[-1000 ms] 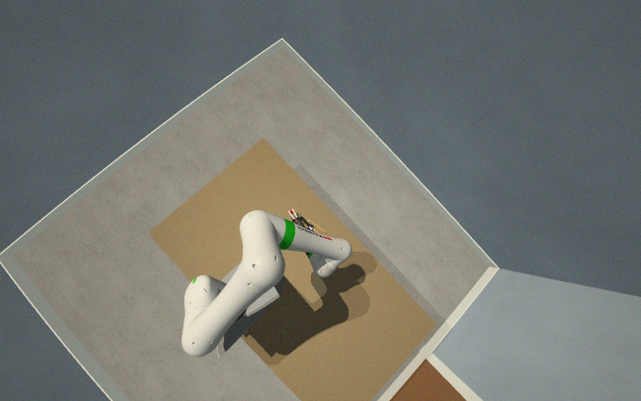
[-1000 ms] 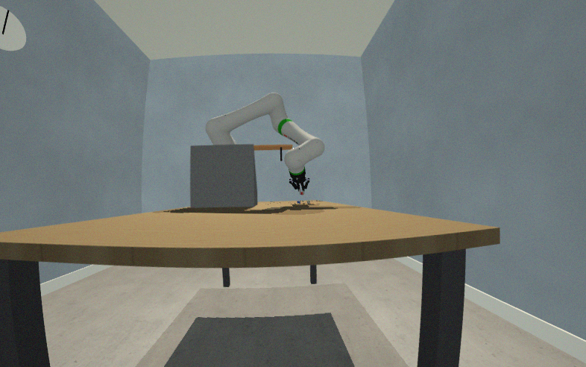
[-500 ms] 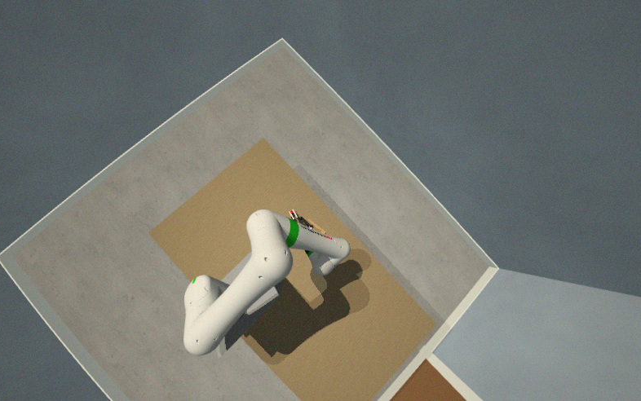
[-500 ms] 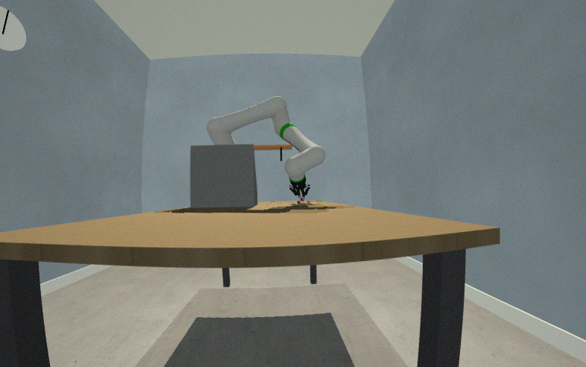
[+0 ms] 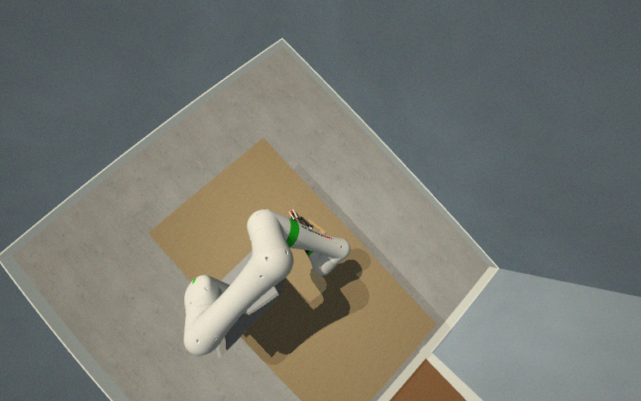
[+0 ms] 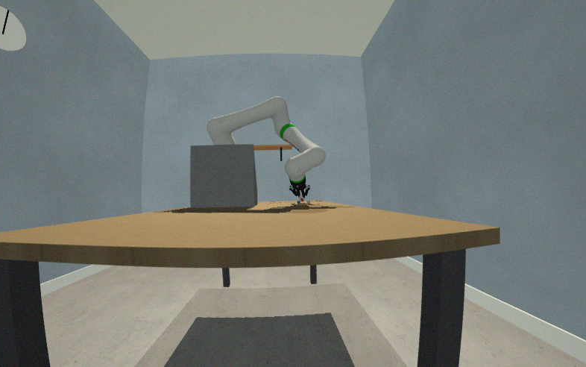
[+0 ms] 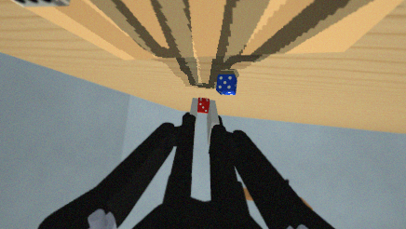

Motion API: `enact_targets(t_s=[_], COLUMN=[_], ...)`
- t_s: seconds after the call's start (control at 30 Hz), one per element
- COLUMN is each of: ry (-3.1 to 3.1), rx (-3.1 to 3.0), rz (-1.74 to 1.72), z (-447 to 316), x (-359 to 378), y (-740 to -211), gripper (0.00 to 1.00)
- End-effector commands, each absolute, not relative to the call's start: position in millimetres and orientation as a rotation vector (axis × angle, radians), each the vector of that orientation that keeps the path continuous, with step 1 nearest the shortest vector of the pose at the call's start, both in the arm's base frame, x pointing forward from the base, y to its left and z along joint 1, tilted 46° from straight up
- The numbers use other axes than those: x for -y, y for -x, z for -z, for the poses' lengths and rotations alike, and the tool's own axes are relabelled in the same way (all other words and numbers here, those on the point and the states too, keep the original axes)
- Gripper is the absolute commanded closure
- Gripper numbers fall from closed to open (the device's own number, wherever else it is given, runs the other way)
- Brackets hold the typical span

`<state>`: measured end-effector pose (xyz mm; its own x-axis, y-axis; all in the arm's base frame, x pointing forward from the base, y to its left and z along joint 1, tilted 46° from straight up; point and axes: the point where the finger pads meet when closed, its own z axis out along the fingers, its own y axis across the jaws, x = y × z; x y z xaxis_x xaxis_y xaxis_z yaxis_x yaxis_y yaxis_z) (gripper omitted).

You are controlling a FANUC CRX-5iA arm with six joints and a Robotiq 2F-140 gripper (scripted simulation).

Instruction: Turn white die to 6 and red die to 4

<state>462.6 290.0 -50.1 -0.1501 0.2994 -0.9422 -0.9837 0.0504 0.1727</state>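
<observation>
My gripper [image 7: 202,108] [image 6: 301,195] is shut on the small red die [image 7: 203,105], which sits between the two grey fingertip pads. It hangs low over the wooden table [image 6: 240,232] [image 7: 326,88], its fingers pointing down. The blue die [image 7: 226,84] lies flat on the wood just beyond the fingertips and a little to the right, showing a face with five pips to the wrist camera. A white, dotted corner [image 7: 44,2] at the top left edge of the wrist view may be the white die. I cannot make out the mat's outline. In the top view the arm [image 5: 263,258] hides most of the work spot.
The arm's grey pedestal block [image 6: 222,175] stands on the table, left of the gripper. A thin wooden shelf [image 6: 270,147] juts out behind the arm. The arm's striped shadows fan across the wood in the wrist view. The table's far edge runs just under the fingers there.
</observation>
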Motion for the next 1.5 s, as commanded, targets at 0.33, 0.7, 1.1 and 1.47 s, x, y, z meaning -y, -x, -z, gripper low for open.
enact_targets(t_s=[0.33,0.7,1.1,1.47], ry=[0.849,0.849,0.849,0.849], rx=[-1.134,-1.134,-1.134,-1.134], rz=[-1.396,-1.396,-1.396,-1.396], z=[50.2,50.2,51.9,56.4], x=[-289.9,-289.9,-291.7,-296.2], y=[-462.7,-462.7,-462.4,-461.9], gripper=[0.93,0.93,0.93,0.93])
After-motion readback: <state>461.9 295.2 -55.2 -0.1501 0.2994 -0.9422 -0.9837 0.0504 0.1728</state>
